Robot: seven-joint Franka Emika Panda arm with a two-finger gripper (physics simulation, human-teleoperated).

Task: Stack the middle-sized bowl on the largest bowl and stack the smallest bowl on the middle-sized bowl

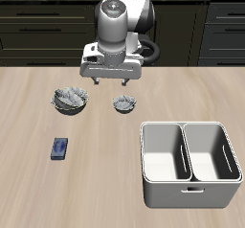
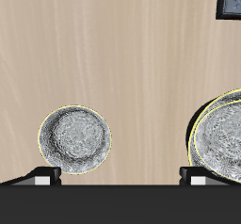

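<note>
Gripper (image 1: 112, 79) hangs above the table (image 1: 115, 184), my fingers (image 2: 43, 175) spread wide and holding nothing. Smallest bowl (image 1: 124, 103) sits upright, mouth up, in front of me and off to one side; being round, it shows no long axis. Middle-sized bowl (image 1: 72, 99) appears already nested upright in the largest bowl (image 1: 61, 105), near the smallest bowl but apart from it; the wrist view shows two close rims there. Small blue box (image 1: 60, 148) lies nearer the table's front edge. Grey two-compartment caddy (image 1: 189, 163) stands well apart.
</note>
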